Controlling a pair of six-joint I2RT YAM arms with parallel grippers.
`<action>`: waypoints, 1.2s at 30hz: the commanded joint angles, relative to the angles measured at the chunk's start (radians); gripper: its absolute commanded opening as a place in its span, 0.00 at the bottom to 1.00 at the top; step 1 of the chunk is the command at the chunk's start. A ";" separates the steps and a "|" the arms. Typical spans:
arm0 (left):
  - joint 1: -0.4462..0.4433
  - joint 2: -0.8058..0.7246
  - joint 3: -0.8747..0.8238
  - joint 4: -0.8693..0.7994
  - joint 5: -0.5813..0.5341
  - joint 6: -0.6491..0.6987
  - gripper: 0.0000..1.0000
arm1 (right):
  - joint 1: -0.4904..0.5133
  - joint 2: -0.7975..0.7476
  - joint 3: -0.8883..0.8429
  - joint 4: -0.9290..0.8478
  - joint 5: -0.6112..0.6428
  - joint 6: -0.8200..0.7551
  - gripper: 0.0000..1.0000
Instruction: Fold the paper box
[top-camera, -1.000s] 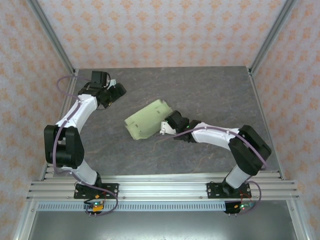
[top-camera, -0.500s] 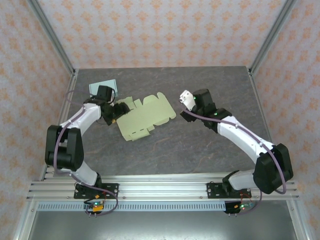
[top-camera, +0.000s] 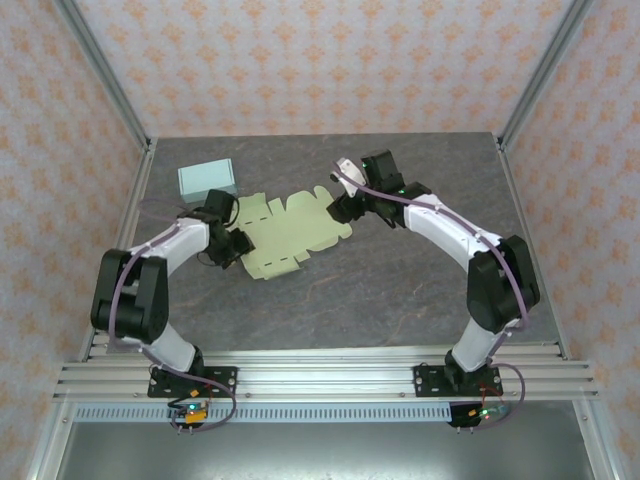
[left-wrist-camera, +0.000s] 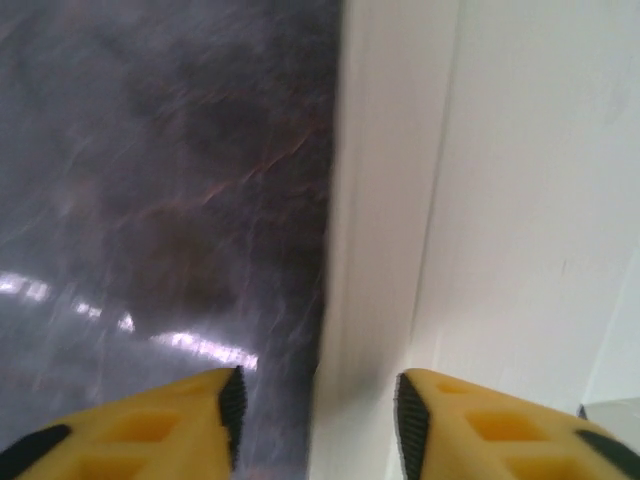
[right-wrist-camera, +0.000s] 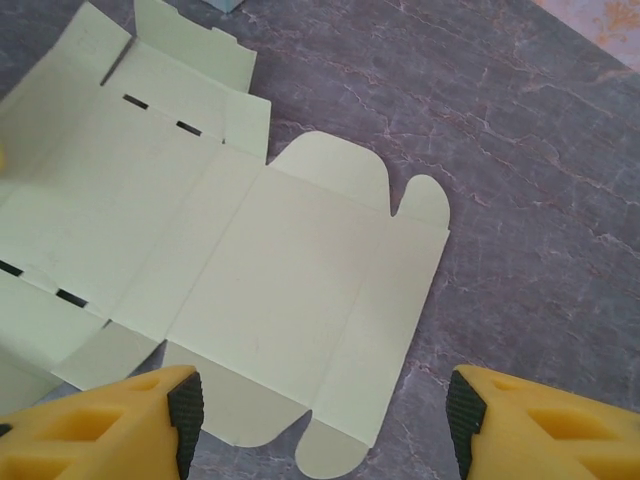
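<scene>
The left claw (left-wrist-camera: 318, 400) is open around the paper box (top-camera: 292, 232) edge. The right claw (right-wrist-camera: 322, 405) hangs open above it.

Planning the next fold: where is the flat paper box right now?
In the top view the paper box lies unfolded mid-table, between the left pincer and right pincer.

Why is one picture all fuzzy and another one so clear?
Left wrist view: blurry, very close to the flat pale-green paper box sheet, with white glare streaks on the dark grey marbled table. Right wrist view: sharp, creases and slots plain. Top external view: even light.
</scene>
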 joint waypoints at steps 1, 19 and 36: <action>-0.006 0.056 0.070 0.066 0.021 0.086 0.33 | 0.001 -0.023 0.028 0.011 -0.038 0.039 0.67; -0.097 0.226 0.567 -0.336 0.330 1.184 0.00 | -0.113 -0.136 -0.043 -0.005 0.065 0.108 0.73; -0.151 0.363 0.824 -0.530 0.510 1.456 0.00 | -0.127 0.102 0.150 -0.357 -0.314 -0.188 0.69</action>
